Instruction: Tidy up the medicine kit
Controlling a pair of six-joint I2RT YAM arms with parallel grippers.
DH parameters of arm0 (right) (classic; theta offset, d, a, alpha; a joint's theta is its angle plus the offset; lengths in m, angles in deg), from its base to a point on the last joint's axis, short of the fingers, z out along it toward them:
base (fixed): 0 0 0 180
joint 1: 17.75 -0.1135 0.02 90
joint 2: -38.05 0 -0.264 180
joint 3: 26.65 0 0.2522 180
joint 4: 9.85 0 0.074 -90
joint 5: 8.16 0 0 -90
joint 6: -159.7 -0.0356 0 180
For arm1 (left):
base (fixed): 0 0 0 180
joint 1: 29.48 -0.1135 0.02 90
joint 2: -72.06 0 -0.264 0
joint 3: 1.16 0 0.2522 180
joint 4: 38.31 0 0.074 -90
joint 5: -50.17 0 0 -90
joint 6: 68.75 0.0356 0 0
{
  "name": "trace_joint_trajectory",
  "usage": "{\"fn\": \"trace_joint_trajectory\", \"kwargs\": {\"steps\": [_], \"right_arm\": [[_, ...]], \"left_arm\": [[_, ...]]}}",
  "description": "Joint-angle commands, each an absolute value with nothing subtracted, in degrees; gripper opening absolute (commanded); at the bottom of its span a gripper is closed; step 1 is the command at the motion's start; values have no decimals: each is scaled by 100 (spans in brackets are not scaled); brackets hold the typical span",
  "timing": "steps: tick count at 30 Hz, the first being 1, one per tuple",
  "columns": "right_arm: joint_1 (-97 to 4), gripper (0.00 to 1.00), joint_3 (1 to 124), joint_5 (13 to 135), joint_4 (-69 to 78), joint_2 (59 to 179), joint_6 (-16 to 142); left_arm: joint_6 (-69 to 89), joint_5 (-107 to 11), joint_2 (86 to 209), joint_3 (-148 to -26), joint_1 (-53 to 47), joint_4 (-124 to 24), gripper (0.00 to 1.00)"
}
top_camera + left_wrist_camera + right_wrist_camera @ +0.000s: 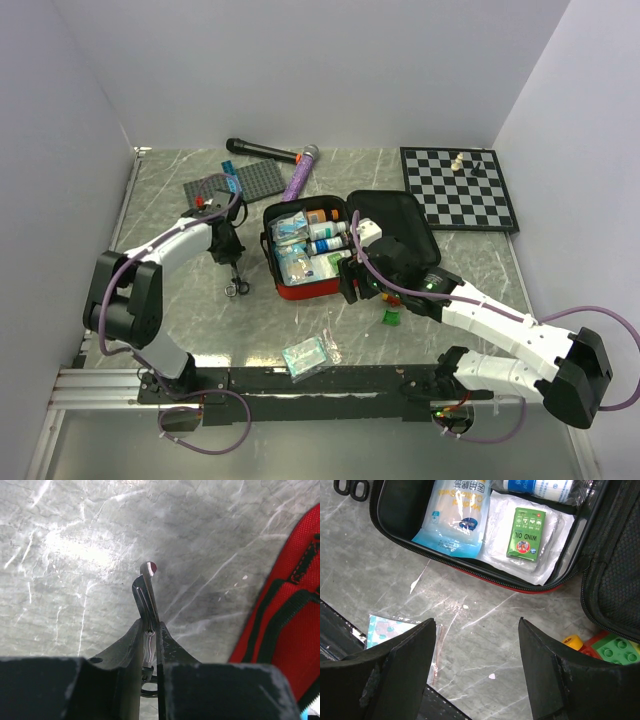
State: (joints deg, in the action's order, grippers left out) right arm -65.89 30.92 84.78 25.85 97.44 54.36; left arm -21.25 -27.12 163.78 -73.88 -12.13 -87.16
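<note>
A: Kit position at this entry?
B: The kit (300, 292) lay open at mid-table, with its red base packed and its black lid folded out to the right. A blue-white pouch (455, 515), a green box (526, 532) and bottles (328, 238) sat inside the base.
A: Left gripper?
B: The left gripper (150, 625) stood just left of the kit, its jaws pinched on the thin metal blades of the scissors (146, 592). The black handle loops lay toward the kit's near-left corner.
A: Right gripper?
B: The right gripper (476, 625) hovered over the table just in front of the kit, fingers spread wide with nothing between them.
A: Loose items?
B: A packet (305, 357) lay in front of the kit, well apart from it. Toy bricks (607, 647) sat beside the lid's near edge. A chessboard (460, 188) lay beyond the lid.
</note>
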Motion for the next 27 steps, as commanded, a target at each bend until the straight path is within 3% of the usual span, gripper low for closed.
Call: {"fn": "trace_joint_trajectory", "kwargs": {"steps": [1, 18, 27], "right_arm": [[-6618, 73, 3211, 8474, 2527, 9720, 5449], [-6627, 73, 3255, 8483, 2571, 9658, 5449], [-6618, 73, 3272, 8614, 2738, 9500, 5458]], "left_arm": [[-2094, -2673, 16083, -7627, -1199, -8907, 1], [-2313, -3112, 14783, -8734, -1199, -9505, 1], [-2603, -3438, 15334, -9656, -435, -9145, 1]]}}
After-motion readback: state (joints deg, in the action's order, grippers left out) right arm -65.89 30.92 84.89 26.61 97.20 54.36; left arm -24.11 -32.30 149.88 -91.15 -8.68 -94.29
